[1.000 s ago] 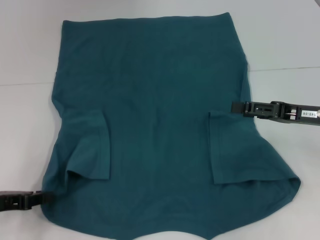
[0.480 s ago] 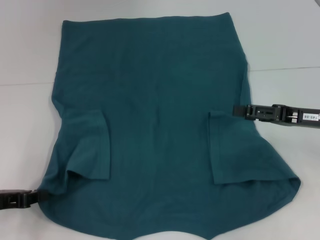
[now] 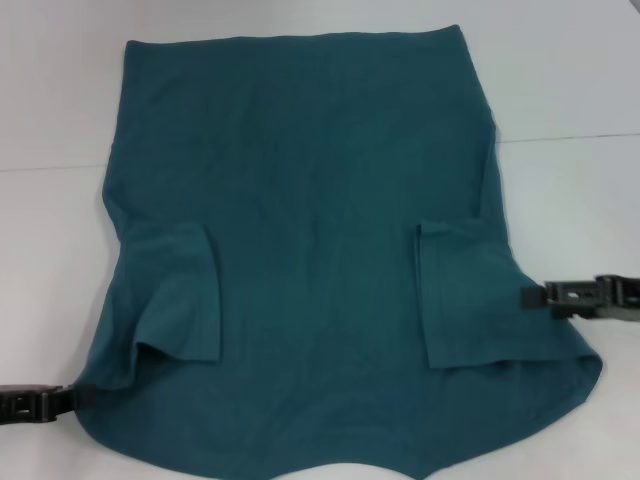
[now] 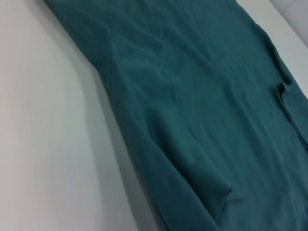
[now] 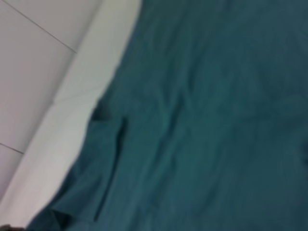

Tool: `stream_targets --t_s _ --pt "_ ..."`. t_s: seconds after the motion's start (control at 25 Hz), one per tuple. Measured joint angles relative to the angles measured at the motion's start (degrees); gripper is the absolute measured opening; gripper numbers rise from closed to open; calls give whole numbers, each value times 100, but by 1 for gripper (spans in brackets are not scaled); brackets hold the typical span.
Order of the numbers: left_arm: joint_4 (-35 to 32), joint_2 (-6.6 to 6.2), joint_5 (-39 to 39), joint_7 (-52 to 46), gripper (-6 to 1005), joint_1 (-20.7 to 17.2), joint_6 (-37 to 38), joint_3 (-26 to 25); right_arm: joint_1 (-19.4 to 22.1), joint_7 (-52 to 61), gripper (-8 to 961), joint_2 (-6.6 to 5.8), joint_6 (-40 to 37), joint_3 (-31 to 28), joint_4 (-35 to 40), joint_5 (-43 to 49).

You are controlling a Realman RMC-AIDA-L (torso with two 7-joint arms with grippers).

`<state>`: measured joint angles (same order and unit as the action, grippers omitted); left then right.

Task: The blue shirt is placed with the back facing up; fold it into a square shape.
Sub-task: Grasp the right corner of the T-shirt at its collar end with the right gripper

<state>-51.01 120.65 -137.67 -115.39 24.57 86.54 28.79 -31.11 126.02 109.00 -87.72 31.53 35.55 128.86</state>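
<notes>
Teal cotton — the blue shirt lies flat on the white table, both sleeves folded inward. My left gripper sits at its near left corner, my right gripper at the right edge; the left holds the cloth, the right is empty, but I cannot tell whether it is open or closed. Risk: uneven lifts — a skewed fold.

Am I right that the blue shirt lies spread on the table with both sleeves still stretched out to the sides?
Not quite. The head view shows the blue shirt spread on the table, but both sleeves are already folded inward over its body.
</notes>
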Motion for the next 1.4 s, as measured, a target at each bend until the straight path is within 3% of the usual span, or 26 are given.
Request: stream_targets --t_s 0.16,0.6,1.0,1.4 --pt "0 -19 2 1 27 -10 23 -89 277 188 915 -97 -108 -36 81 60" --pt "2 -36 -25 -1 28 5 -64 -154 779 266 915 -127 -51 -171 276 85" --pt "4 -33 -30 2 28 14 -54 -155 703 183 916 50 253 -123 230 140" --pt "17 -32 -32 26 28 8 -71 -155 609 164 916 148 340 -21 222 264"
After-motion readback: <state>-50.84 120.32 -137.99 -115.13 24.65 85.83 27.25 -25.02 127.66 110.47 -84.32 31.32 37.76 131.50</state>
